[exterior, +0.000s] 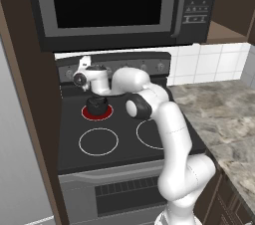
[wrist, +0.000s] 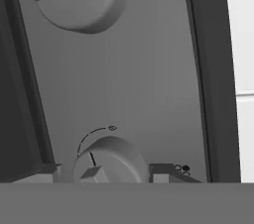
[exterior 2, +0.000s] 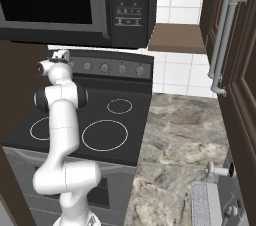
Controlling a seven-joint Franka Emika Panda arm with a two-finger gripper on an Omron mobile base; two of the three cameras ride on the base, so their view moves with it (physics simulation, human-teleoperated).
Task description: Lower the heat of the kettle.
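The black stove (exterior: pixel 124 134) stood between a tall dark cabinet side and the stone counter (exterior: pixel 219 114), under a microwave (exterior: pixel 114 5). Its back panel (exterior 2: pixel 112 67) carried a row of grey round knobs. The white arm reached up and left to that panel, the gripper (exterior: pixel 79 72) pressed close to its left end.

The kettle (exterior: pixel 97 103) sat on the rear left burner (exterior: pixel 97 112), which glowed red, just below the wrist. It looked squat, rigid and likely heavy if filled, but the task seemed to call for no hold on it; the heat would be governed by a knob.

In the hand view the fingers (wrist: pixel 161 171) stood narrow, one on each side of a grey knob (wrist: pixel 106 161), close to or touching its rim; whether they truly pinched it I could not tell. The knob looked hard and smooth, so a firm squeeze on its round edge would probably be needed before turning. A second knob (wrist: pixel 79 0) lay well apart.
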